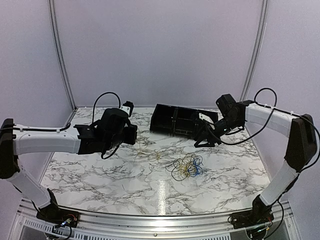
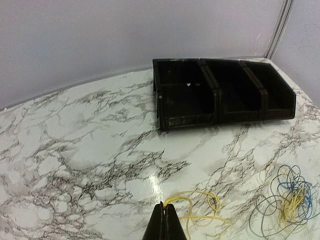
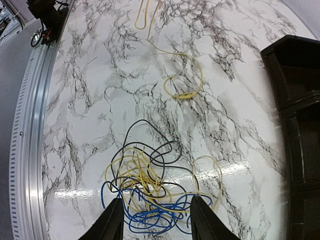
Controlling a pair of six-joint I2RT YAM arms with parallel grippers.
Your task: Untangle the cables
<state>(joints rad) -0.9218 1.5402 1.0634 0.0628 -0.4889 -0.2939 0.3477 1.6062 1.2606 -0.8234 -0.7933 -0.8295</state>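
A tangle of yellow, black and blue cables (image 1: 187, 167) lies on the marble table right of centre; it also shows in the right wrist view (image 3: 152, 190) and the left wrist view (image 2: 287, 200). A separate yellow cable (image 2: 207, 207) trails left from it across the table (image 3: 182, 82). My left gripper (image 2: 165, 206) is shut on one end of this yellow cable, held above the table (image 1: 131, 134). My right gripper (image 3: 156, 210) is open, its fingers in the air above and behind the tangle.
A black bin with three compartments (image 1: 182, 121) stands at the back of the table, also in the left wrist view (image 2: 220, 92). The table's metal front rail (image 3: 27, 135) runs along the near edge. Purple walls enclose the back and sides.
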